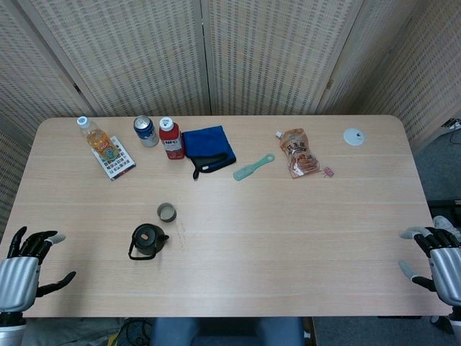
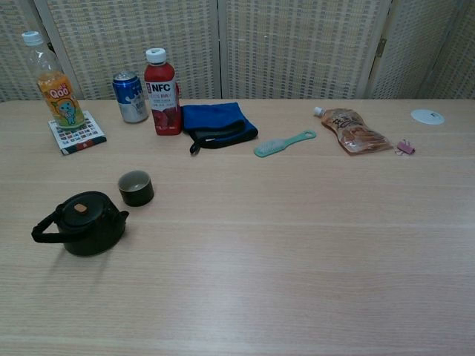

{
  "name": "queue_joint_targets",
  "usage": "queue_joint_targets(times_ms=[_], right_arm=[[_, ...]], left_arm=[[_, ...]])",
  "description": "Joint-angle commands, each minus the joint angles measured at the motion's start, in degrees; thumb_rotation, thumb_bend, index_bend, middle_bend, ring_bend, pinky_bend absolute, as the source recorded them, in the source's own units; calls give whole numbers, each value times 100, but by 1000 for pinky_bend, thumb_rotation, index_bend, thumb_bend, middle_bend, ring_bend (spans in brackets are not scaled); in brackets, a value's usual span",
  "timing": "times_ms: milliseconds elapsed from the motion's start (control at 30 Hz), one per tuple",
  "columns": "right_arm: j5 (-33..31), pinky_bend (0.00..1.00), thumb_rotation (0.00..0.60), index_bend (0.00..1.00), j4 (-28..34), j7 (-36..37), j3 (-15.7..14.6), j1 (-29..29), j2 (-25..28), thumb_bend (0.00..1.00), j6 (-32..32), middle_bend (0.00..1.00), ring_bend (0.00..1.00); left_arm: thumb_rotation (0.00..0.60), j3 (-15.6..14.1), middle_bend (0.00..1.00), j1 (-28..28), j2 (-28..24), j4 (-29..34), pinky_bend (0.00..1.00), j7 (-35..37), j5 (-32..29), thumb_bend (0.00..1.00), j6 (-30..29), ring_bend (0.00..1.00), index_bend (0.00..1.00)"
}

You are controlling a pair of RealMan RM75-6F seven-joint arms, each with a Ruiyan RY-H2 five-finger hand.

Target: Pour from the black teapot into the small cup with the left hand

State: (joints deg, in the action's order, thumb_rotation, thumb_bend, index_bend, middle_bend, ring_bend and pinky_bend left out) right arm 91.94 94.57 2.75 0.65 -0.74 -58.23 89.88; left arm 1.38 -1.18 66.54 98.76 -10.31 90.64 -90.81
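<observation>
The black teapot (image 1: 148,240) (image 2: 83,223) stands upright on the table at the near left, lid on, handle toward the left and spout toward the right. Just behind it sits the small dark cup (image 1: 166,212) (image 2: 136,188), upright and apart from the pot. My left hand (image 1: 27,264) hovers at the table's near left corner, fingers spread and holding nothing, well left of the teapot. At the near right edge is my right hand (image 1: 434,261), fingers apart and empty. Neither hand shows in the chest view.
Along the back stand an orange drink bottle (image 1: 96,137) on a patterned card (image 1: 115,158), a blue can (image 1: 145,130), a red NFC bottle (image 1: 171,138) and a blue cloth (image 1: 209,147). A green brush (image 1: 253,166), snack pouch (image 1: 297,153), pink clip (image 1: 328,171) and white disc (image 1: 354,136) lie further right.
</observation>
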Motion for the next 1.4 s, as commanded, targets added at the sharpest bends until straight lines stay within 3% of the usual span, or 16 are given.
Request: queue_joint_targets(times_ms=[33, 300, 500, 833, 967, 1167, 1400], right_arm=[[-3, 271, 600, 366, -8, 2, 3, 4, -7, 200, -3, 316, 246], [-1, 272, 600, 366, -49, 45, 74, 3, 4, 200, 113, 317, 246], [-32, 272, 600, 366, -35, 36, 162, 2, 39, 200, 220, 316, 246], [-117, 272, 600, 365, -10, -42, 283, 60, 23, 200, 237, 313, 246], [-147, 272, 600, 352, -9, -62, 307, 76, 16, 200, 228, 305, 246], [-193, 271, 600, 351, -23, -78, 327, 81, 6, 200, 217, 297, 246], [-242, 272, 600, 352, -48, -71, 326, 72, 5, 200, 197, 293, 246]], left_arm=[[522, 0, 223, -5, 0, 4, 12, -13, 0, 145, 6, 193, 288], [531, -10, 222, -52, -63, 75, 12, -25, 35, 145, 69, 193, 289], [594, -5, 222, -212, -144, 109, 12, 181, 178, 144, 233, 193, 289], [600, -40, 209, -821, -203, 45, 0, 202, 506, 142, 1036, 173, 255], [573, -37, 130, -1135, -200, 104, 0, 78, 471, 142, 1540, 153, 187], [505, 33, 96, -1503, -49, 77, 0, -208, 411, 142, 2009, 140, 116], [505, 87, 69, -1804, 193, -103, 0, -492, 193, 142, 2414, 136, 76]])
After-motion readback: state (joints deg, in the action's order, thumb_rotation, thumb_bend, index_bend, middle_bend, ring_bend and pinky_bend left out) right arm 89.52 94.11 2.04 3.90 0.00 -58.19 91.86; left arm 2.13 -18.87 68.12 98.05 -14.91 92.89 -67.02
